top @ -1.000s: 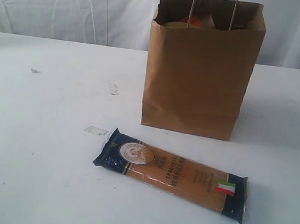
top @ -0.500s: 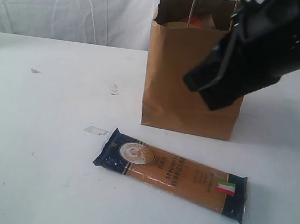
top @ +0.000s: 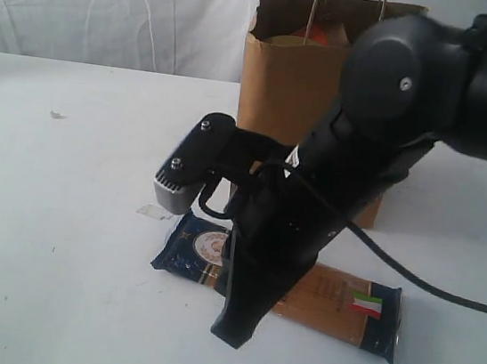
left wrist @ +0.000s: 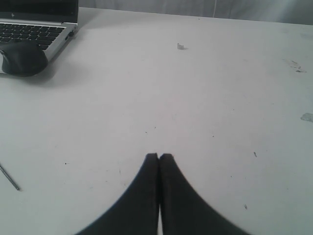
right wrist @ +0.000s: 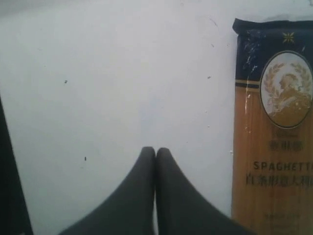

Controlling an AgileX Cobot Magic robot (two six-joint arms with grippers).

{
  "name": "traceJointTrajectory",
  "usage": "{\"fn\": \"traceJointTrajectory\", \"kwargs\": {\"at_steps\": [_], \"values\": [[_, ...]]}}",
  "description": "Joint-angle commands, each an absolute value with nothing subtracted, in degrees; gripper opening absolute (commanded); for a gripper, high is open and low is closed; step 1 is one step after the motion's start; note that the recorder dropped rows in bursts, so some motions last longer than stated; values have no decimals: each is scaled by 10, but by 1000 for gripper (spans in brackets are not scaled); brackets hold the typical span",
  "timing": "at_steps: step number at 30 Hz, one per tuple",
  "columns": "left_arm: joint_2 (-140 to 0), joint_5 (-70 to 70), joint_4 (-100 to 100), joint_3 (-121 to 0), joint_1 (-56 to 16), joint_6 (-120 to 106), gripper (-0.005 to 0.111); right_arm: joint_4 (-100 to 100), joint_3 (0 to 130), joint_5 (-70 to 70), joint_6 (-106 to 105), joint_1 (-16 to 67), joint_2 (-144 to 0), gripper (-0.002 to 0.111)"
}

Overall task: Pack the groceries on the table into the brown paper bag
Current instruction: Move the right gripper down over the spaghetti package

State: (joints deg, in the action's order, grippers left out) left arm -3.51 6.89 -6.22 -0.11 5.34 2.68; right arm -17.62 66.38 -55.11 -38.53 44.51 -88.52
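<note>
Right arm (top: pixel 400 86) now over spaghetti (top: pixel 336 297), laptop (left wrist: pixel 32 30) wrist-only

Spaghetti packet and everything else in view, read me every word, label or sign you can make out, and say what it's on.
"SPAGHETT", cut off by the picture's edge: on the spaghetti packet, right wrist view.
Chinese characters under that word: too blurred to read.
Small print lower on the packet: too small to read.
Laptop keys: too small to read.
Brown paper bag: no print shows.
</note>
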Motion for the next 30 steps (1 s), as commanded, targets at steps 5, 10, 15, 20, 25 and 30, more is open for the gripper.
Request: {"fn": "traceJointTrajectory", "kwargs": {"at_steps": [5,10,15,20,25,30], "values": [[-33,72,-66,0,50,27,0,-132,651,-489,-388,446,-928,48],[-33,72,-66,0,50,27,0,-106,626,-397,-388,446,-960,80],[-33,72,-66,0,50,27,0,15,626,-362,-319,445,-973,80],[-33,72,-66,0,50,27,0,47,626,-346,-281,445,-1007,80],[-33,72,-66,0,50,27,0,47,626,-345,-281,445,-1018,80],[-33,72,-66,0,50,27,0,47,626,-314,-281,445,-1018,80]]}}
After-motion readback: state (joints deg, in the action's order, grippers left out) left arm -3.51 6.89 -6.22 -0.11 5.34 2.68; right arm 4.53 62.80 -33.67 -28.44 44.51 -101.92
